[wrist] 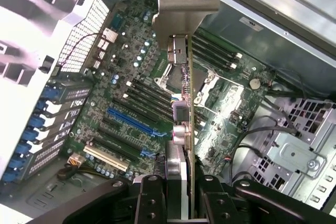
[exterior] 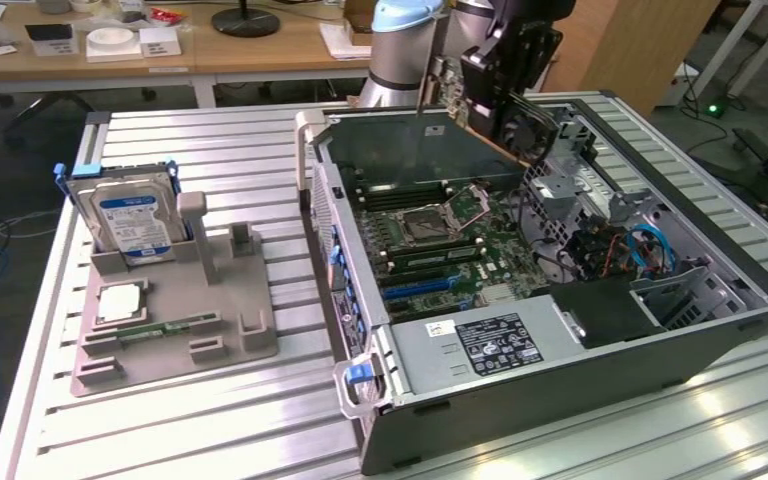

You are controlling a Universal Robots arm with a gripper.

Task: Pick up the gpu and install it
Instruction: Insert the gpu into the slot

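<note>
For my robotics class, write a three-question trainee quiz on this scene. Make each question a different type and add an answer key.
1. True or false: the gpu is seated in a slot on the motherboard.
2. Multiple choice: the gripper is shut on A) a memory stick, B) the gpu, C) nothing.
3. Short answer: what stands upright in the grey holder on the exterior view's left?

Key
1. False: it is held in the air over the open computer case.
2. B.
3. The hard drive.

Open case (exterior: 531,405), clear gap under gpu (exterior: 528,122)
</note>
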